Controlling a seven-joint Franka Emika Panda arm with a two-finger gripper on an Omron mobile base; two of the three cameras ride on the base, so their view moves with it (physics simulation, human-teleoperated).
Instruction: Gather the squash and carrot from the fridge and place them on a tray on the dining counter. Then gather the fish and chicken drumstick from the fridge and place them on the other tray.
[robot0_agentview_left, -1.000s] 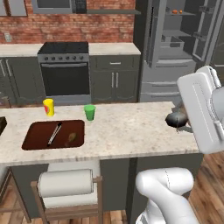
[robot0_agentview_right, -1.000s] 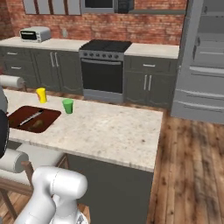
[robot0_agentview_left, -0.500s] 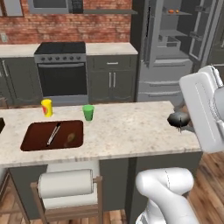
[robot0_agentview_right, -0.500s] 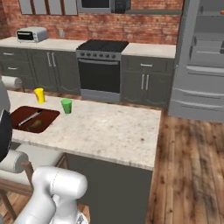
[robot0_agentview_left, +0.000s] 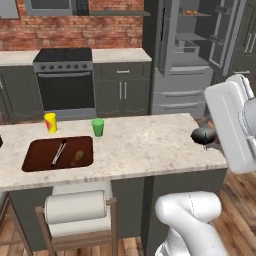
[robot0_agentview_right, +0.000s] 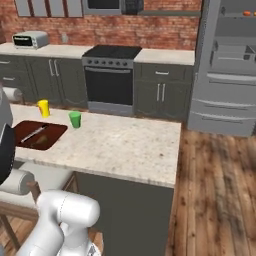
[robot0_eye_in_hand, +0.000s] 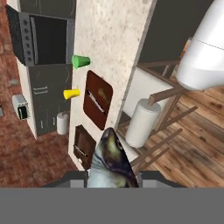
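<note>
Two dark finger tips of the gripper (robot0_eye_in_hand: 113, 177) rise at the bottom of the hand view, and the fish (robot0_eye_in_hand: 111, 159) stands between them, so the gripper is clamped on the fish. In the left base view the fish (robot0_agentview_left: 203, 135) shows as a dark rounded shape over the right end of the dining counter (robot0_agentview_left: 145, 145); the fingers there are hidden behind the white arm.

On the counter, toward its left end, lies a brown tray (robot0_agentview_left: 59, 153) with a small knife-like thing and one more item that is hard to make out. Just behind this tray stand a yellow cup (robot0_agentview_left: 50, 122) and a green cup (robot0_agentview_left: 98, 127). In the hand view a second brown tray (robot0_eye_in_hand: 84, 145) lies further along the counter, partly covered by the fish. The fridge (robot0_agentview_left: 192, 55) stands open behind the counter, and its shelves are too small to read.
</note>
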